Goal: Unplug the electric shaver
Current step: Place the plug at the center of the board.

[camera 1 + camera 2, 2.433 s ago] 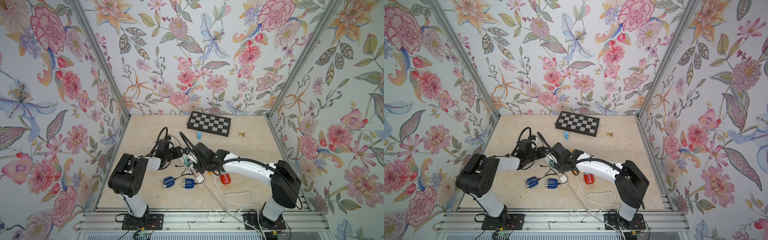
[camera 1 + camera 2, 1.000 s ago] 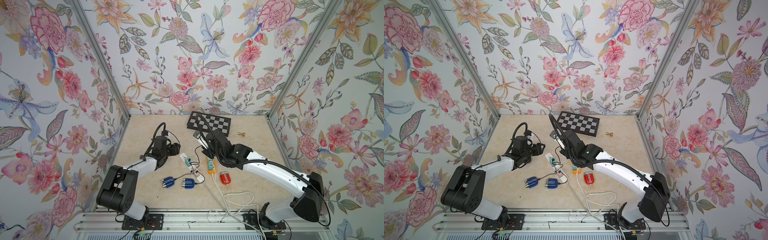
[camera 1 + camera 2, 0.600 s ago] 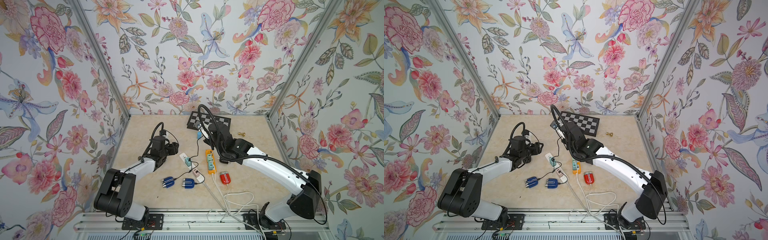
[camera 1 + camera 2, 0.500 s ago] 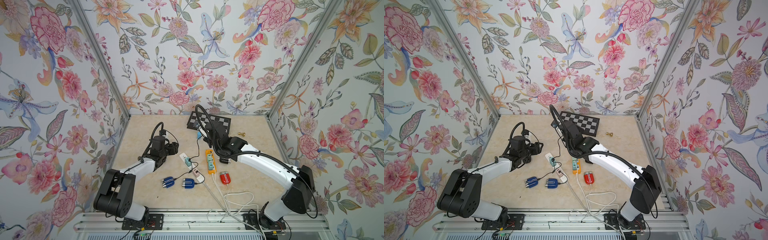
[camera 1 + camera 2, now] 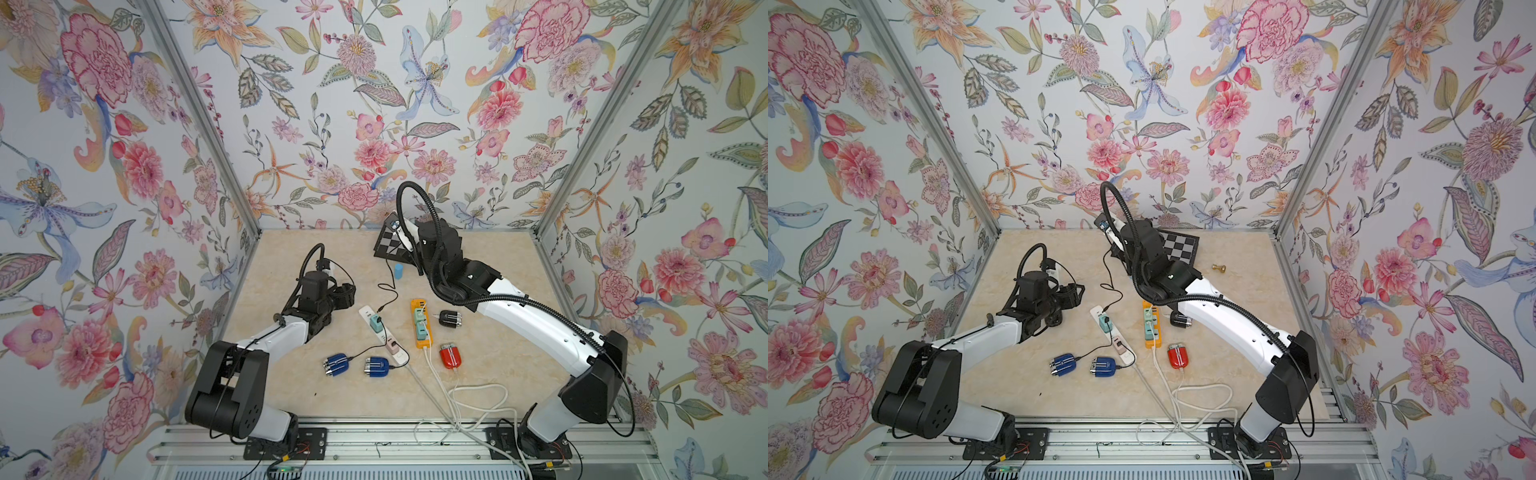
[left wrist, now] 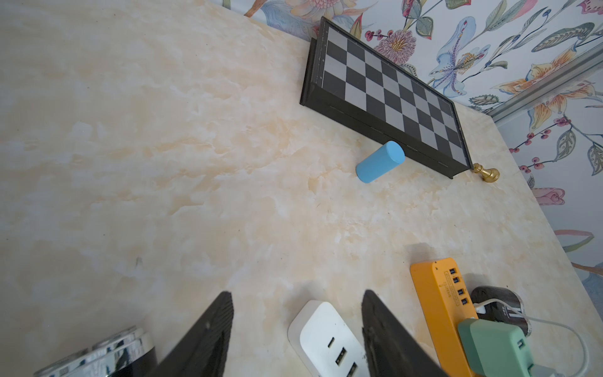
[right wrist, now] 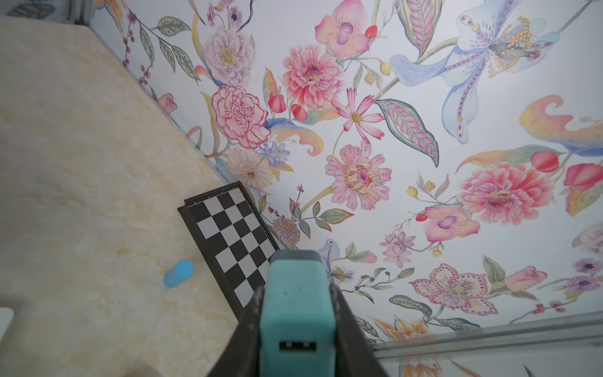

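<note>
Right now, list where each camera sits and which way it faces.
Both top views: high at the front, looking down at the table and back wall; left arm and right arm show whole.
Left wrist: on the left arm, low, looking past open jaws toward the chessboard and blue cylinder.
Right wrist: on the raised right arm, facing the back wall; jaws shut on a teal charger.
Shared: both wrist views show chessboard and cylinder.

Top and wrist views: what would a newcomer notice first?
First the floral wallpaper on every wall. Then the right gripper, raised by the chessboard, clamping a teal adapter. On the table lie a white power strip and an orange power strip, with blue shavers, a red shaver and a black shaver beside them.
</note>
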Available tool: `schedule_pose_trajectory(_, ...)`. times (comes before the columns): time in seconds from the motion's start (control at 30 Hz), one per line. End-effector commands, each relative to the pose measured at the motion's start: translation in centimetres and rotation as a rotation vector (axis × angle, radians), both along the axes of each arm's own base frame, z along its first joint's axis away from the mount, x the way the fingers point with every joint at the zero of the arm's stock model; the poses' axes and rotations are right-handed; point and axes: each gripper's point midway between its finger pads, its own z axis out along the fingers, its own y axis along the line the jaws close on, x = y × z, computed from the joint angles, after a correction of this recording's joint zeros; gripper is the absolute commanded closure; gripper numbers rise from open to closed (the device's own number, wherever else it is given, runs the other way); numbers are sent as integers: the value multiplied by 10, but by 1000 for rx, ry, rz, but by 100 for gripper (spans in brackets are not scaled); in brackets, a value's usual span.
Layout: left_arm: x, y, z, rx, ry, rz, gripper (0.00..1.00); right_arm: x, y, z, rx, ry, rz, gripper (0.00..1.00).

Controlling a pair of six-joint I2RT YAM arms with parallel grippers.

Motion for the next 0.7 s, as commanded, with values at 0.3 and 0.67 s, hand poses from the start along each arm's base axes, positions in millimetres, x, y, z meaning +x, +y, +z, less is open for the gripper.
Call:
schedule_pose_trajectory(0.3,-1,61,34,40,-76,213,34,0,95,-16,233,181,310,94)
schedule_pose_trajectory(0.67,-9,135,45,54,-71,389,33,18,165,-136,439,655,434,94)
